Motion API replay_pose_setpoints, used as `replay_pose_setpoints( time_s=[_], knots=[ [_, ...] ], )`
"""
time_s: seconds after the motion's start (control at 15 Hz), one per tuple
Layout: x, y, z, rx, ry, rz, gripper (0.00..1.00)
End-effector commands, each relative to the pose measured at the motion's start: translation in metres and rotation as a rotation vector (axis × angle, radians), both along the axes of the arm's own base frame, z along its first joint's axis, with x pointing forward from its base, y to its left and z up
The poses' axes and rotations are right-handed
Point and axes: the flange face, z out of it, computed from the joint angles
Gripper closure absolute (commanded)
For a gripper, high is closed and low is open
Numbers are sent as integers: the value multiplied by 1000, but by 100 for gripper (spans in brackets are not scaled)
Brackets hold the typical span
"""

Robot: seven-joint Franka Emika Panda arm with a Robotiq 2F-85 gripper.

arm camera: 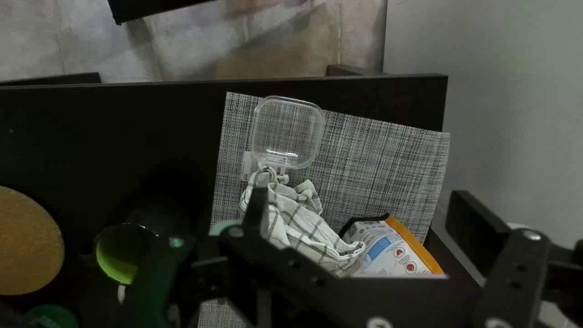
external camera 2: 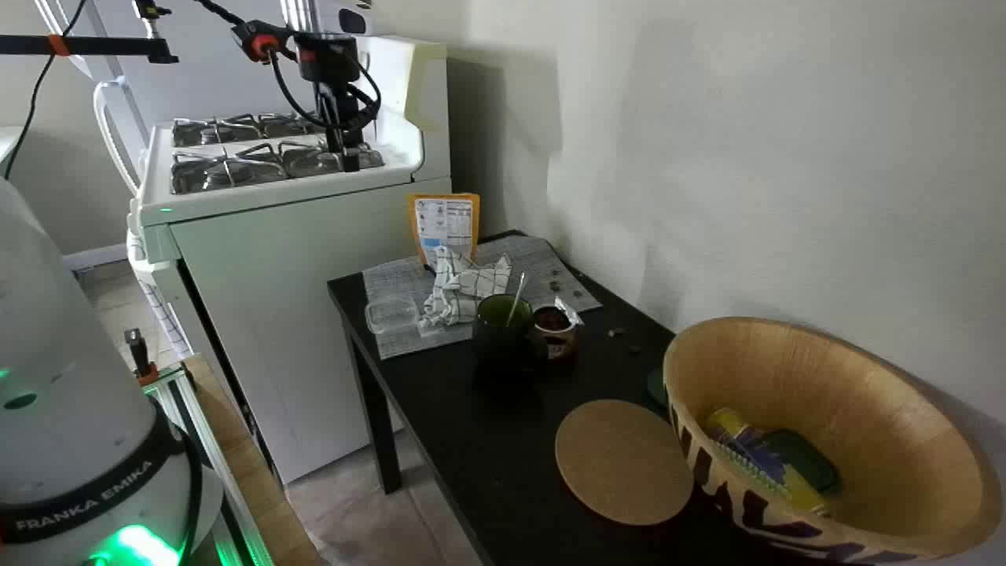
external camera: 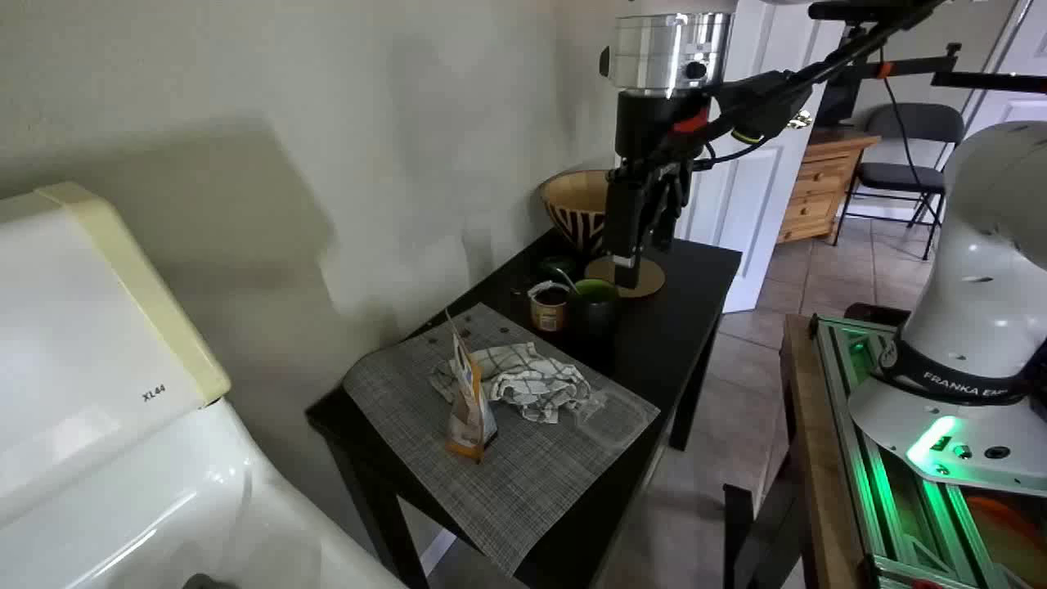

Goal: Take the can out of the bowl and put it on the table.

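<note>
The can [external camera 2: 766, 460], yellow and purple, lies tilted inside the large woven-look bowl [external camera 2: 786, 354]. A dark green item [external camera 2: 803, 458] lies beside it in the bowl. The bowl is tan with dark zigzags and also shows in an exterior view [external camera: 572, 196], where its inside contents are hidden. It stands at one end of the black table [external camera 2: 503, 440], and is out of the wrist view. My gripper [arm camera: 366, 216] is open and empty, pointing down above the table, away from the bowl. It also shows in both exterior views [external camera: 644, 260] [external camera 2: 343, 161].
A cork disc [external camera 2: 625, 462] lies beside the bowl. A dark green mug [external camera 2: 503, 330] with a spoon and an opened small tub [external camera 2: 555, 334] stand mid-table. A grey placemat [external camera: 523, 483] holds a checked cloth [external camera: 532, 380], a pouch [external camera: 470, 401] and a clear container [arm camera: 288, 132]. A wall runs behind.
</note>
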Motion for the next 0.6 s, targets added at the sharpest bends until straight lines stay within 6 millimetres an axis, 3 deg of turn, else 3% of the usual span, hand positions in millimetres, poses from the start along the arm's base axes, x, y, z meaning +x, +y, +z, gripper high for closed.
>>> replay_pose_setpoints(
  time_s=[0.0,0.33,0.53],
  knots=[
    [0,0,0,0,1,0,0],
    [4,-1,4,5,-21,-10,0],
    [40,-34,24,-2,-129,-51,0]
  ],
)
